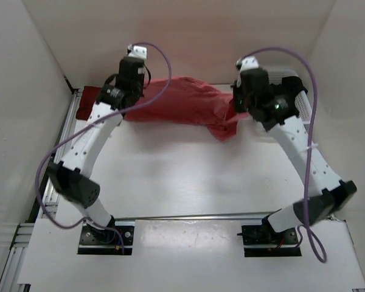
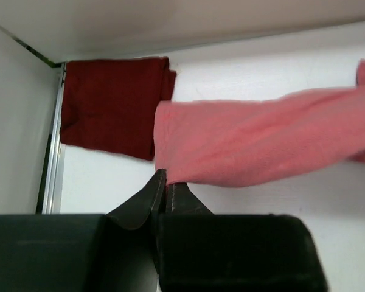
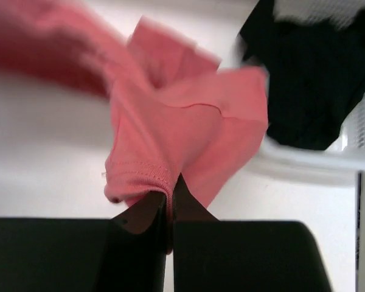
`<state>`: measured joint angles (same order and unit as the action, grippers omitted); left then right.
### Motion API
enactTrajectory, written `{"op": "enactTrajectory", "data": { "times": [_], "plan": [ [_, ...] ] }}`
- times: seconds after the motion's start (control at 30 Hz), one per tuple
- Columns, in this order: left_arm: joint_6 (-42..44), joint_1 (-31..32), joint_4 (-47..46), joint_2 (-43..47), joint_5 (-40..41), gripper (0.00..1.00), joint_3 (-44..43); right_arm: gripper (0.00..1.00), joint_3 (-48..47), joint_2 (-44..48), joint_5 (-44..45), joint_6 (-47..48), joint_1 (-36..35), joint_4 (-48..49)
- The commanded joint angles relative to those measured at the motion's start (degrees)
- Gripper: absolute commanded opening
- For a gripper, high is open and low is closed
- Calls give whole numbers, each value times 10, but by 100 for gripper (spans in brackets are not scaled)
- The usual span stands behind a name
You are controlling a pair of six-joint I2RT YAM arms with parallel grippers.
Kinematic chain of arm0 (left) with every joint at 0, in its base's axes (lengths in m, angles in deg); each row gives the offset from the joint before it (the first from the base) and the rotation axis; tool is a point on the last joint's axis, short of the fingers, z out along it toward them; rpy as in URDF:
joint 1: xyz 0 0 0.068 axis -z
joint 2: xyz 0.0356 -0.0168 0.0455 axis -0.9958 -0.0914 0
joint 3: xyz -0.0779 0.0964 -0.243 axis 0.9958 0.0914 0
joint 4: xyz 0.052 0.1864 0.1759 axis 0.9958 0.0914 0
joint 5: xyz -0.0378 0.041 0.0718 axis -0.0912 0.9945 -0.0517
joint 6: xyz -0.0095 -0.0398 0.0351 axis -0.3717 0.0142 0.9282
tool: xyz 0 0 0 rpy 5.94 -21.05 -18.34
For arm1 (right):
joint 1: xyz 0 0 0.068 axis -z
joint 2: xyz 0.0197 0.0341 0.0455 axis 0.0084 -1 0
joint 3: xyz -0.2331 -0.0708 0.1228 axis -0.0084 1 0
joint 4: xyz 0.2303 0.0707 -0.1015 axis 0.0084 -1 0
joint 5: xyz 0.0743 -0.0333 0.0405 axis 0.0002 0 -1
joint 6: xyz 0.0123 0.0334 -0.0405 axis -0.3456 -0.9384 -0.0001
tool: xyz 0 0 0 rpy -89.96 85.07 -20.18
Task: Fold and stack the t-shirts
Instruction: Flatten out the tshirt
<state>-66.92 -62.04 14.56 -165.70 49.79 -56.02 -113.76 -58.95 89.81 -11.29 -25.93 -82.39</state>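
The plain salmon pink cloth t-shirt [image 1: 182, 100] is stretched crosswise along the far edge of the white table [image 1: 188, 176], bunched into a long band between the two arms. The left gripper [image 2: 164, 179] is closed on the band's left end, its dark fingers pinching a lower corner of the cloth. The right gripper [image 3: 172, 188] is closed on a stitched hem at the right end. Whether the middle of the band rests on the table or hangs just above it cannot be told.

A plain dark maroon red t-shirt [image 2: 109, 103] lies folded in the far left corner of the table. From the left wrist, the pink cloth overlaps its right edge. From above, the left arm hides most of it.

A plain black t-shirt [image 3: 310, 85] lies in the white perforated plastic basket [image 3: 304, 161] at the far right, and the top of the right wrist view cuts it off. From above, both grippers' fingertips are hidden under their wrists. The pink cloth at the upper left of the right wrist view is blurred.

White walls close in the left, far and right sides. A metal rail [image 2: 53, 158] runs along the left edge. Bare white tabletop runs from the band to the arm bases.
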Motion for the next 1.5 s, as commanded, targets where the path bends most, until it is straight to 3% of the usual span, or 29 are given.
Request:
{"op": "enactTrajectory", "data": {
  "times": [0.0, 0.2, 0.27, 0.3, 0.43, 0.6, 0.77, 0.87, 0.93, 1.1, 1.33, 1.47],
  "plan": [
    [0, 28, 35, 89, 37, 10, 161, 0, 166, 54, 31, -2, -45, -56],
    [0, 52, 35, 199, 58, 10, 520, 2, 421, 129, -70, -163, -153, -64],
    [0, 58, 43, 227, 24, 10, 583, 20, 491, 129, -76, -209, -199, -37],
    [0, 58, 49, 235, 8, 10, 632, 51, 511, 129, -81, -222, -207, -27],
    [0, 64, 78, 278, -48, 10, 690, 68, 562, 176, -95, -275, -218, 5],
    [0, 69, 106, 293, -104, 10, 690, 70, 629, 311, -113, -360, -185, 47],
    [0, 69, 106, 303, -104, 10, 696, 70, 755, 386, -248, -428, -75, 138],
    [0, 69, 106, 309, -109, 10, 702, 70, 783, 404, -233, -444, -27, 146],
    [0, 69, 106, 309, -109, 10, 707, 70, 797, 397, -216, -421, -3, 167],
    [0, 69, 106, 309, -104, 10, 707, 69, 815, 294, -312, -361, 61, 241],
    [0, 47, 111, 321, -99, 10, 696, 68, 816, 255, -214, -355, 55, 184],
    [0, 41, 111, 321, -92, 10, 690, 68, 763, 212, -151, -343, 60, 108]
  ]
}}
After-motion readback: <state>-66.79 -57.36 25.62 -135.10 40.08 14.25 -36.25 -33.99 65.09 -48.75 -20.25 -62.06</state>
